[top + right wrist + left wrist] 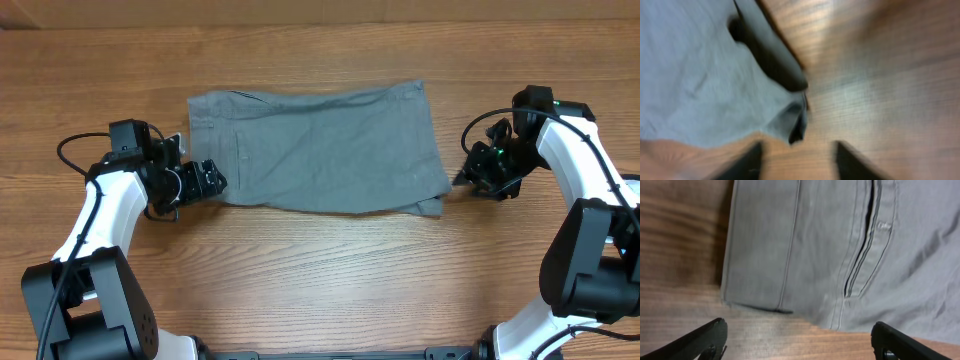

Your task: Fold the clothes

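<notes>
1. No text, brand, number or sign can be read in any of the three views.
2. The plain mid-grey woven fabric shorts [315,150], lying at the centre of the overhead frame, show no legible label or print. In the left wrist view the cloth is sharp enough to check this. The right wrist view is too blurred to tell.
</notes>
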